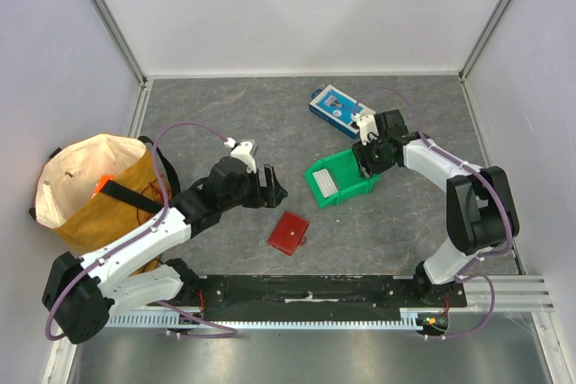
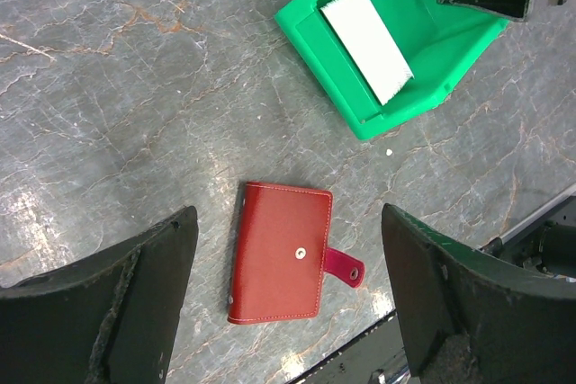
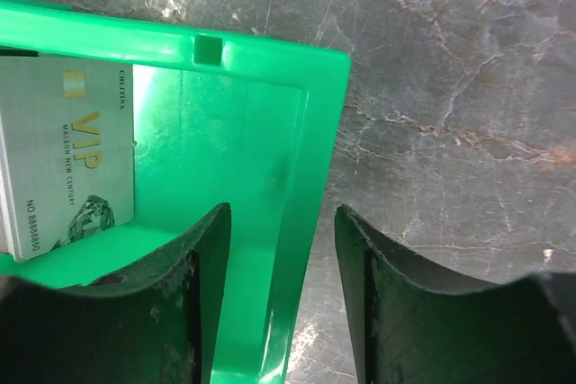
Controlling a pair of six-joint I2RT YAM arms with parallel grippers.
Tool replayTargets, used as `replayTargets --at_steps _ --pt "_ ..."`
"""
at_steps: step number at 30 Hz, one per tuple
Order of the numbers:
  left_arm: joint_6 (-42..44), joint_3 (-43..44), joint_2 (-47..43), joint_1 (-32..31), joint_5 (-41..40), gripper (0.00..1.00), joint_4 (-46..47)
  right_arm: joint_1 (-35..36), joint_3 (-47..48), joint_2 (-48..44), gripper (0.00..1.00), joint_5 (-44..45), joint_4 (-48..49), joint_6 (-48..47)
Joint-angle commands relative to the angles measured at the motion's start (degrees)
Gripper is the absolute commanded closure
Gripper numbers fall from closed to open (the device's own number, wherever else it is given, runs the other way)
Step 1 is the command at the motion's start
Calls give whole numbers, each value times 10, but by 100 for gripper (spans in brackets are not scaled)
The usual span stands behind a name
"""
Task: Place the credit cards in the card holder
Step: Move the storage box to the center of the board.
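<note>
The card holder (image 1: 288,233) is a red wallet lying folded flat on the table, its snap strap sticking out to one side. My left gripper (image 1: 259,170) hovers above it, open wide, and the left wrist view shows the card holder (image 2: 279,254) between the two fingers with nothing held (image 2: 288,220). A pale credit card (image 3: 67,155) printed "VIP" lies inside the green bin (image 3: 297,177). It also shows in the overhead view (image 1: 324,183). My right gripper (image 3: 283,213) straddles the bin's side wall, open, with a gap on both sides of the wall.
A blue-and-white box (image 1: 336,108) lies behind the green bin (image 1: 355,188). A tan fabric bag (image 1: 99,186) stands at the left edge. The arms' mounting rail (image 1: 306,290) runs along the near edge, just below the wallet.
</note>
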Motion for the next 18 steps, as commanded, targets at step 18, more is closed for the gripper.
replayTargets --at_steps 18 --pt "-26 -43 34 8 -6 12 31 58 -26 -262 34 -7 57 249"
